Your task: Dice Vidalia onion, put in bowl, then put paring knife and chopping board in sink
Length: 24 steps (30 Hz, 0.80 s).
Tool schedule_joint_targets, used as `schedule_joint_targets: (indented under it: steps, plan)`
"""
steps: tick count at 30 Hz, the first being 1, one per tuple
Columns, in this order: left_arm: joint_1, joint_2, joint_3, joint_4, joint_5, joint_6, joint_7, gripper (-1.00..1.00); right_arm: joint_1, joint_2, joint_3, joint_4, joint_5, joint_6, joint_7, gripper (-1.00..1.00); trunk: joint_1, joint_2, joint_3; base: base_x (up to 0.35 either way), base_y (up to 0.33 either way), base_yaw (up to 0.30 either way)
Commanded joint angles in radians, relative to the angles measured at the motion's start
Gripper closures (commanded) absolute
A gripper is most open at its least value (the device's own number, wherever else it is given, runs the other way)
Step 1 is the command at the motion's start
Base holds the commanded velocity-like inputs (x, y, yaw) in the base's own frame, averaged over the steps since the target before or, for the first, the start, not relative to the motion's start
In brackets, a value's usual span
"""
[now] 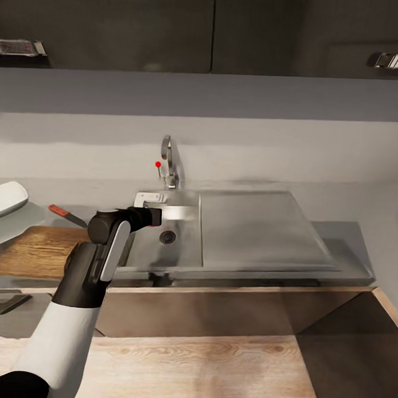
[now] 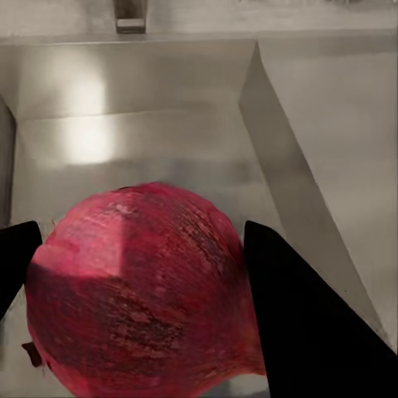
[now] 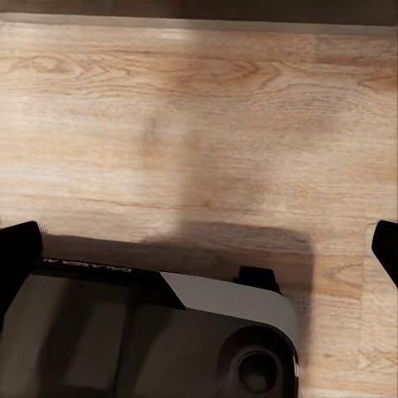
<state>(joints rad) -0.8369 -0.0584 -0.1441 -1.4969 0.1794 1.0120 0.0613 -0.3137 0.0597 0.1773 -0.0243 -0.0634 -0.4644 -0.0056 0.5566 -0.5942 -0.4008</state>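
A dark red-purple onion (image 2: 141,290), the Vidalia onion, sits between the two black fingers of my left gripper (image 2: 141,228), which touch it on both sides; the gripper is shut on it. That gripper (image 1: 157,216) is over the left part of the light-grey sink (image 1: 183,253), near the drain (image 1: 168,237). On the counter to the left lies the brown chopping board (image 1: 39,252). The red-handled paring knife (image 1: 65,214) rests at the board's far edge. The white bowl (image 1: 7,198) shows at the far left edge. My right gripper (image 3: 203,236) is open above the wooden floor.
The chrome tap (image 1: 168,163) with its red-tipped lever stands behind the basin. A flat drainboard (image 1: 255,229) extends right of it on the grey countertop (image 1: 349,250). Dark cabinets hang overhead. My own dark base (image 3: 149,332) lies below the right gripper.
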Motion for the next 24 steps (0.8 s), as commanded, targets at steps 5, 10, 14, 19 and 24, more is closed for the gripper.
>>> schedule_joint_targets:
  steps: [5, 10, 14, 19, 24]
  plan:
    - [-0.001, 0.0, 0.0, -0.001, 0.006, 0.004, 0.005, 1.0, -0.001, 0.0, 0.007, 0.001, -0.006, -0.004, -0.001, -1.0, 0.0, -0.001, 0.007, -0.005, 0.233, 0.0]
    - [-0.001, 0.0, 0.0, -0.002, 0.006, 0.004, 0.005, 1.0, -0.001, 0.0, 0.007, 0.001, -0.006, -0.004, -0.001, -1.0, 0.0, -0.001, 0.009, -0.108, 0.239, 0.0]
    - [-0.001, 0.0, 0.0, -0.002, 0.006, 0.004, 0.005, 1.0, -0.001, 0.0, 0.007, 0.001, -0.006, -0.004, -0.001, -1.0, 0.0, -0.001, 0.009, -0.219, 0.235, 0.0]
    - [-0.001, 0.0, 0.0, -0.002, 0.006, 0.004, 0.005, 1.0, -0.001, 0.0, 0.007, 0.001, -0.006, -0.003, -0.001, -1.0, 0.0, -0.001, 0.009, -0.255, 0.229, 0.0]
    - [-0.001, 0.0, 0.0, -0.002, 0.006, 0.004, 0.005, 1.0, -0.001, 0.0, 0.007, 0.001, -0.006, -0.003, -0.001, -1.0, 0.0, -0.001, 0.009, -0.262, 0.228, 0.0]
